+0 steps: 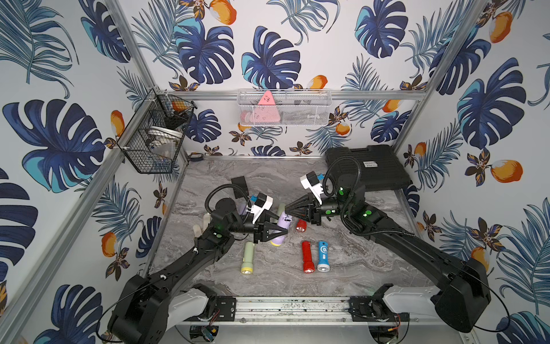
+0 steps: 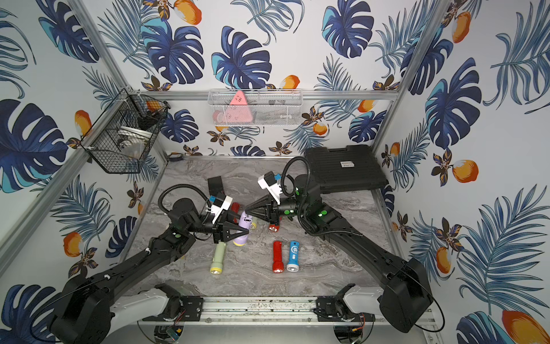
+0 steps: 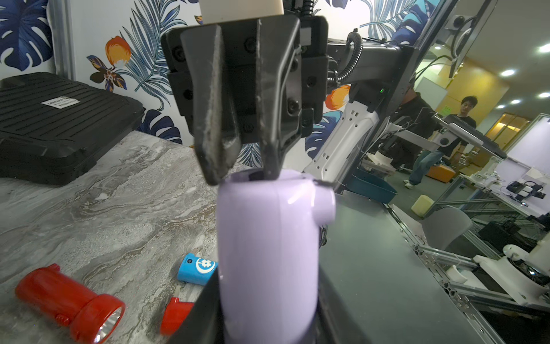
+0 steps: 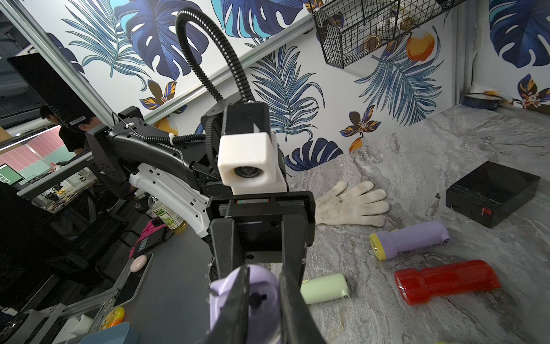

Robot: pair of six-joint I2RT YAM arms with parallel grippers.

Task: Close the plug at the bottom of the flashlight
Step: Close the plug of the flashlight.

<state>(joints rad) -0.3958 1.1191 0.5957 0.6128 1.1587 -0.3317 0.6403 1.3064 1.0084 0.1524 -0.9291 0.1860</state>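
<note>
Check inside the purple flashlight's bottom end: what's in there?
A dark recess in the flashlight, with a small hole. One finger of the right gripper appears to dip into it. The fingers cover the rest, so the plug's position can't be told.

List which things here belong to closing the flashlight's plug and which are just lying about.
In the job: held purple flashlight, left gripper clamping it, right gripper at its bottom end.

Lying about: green flashlight, red flashlight, blue flashlight, other purple flashlight, glove, black case, small black box.
</note>
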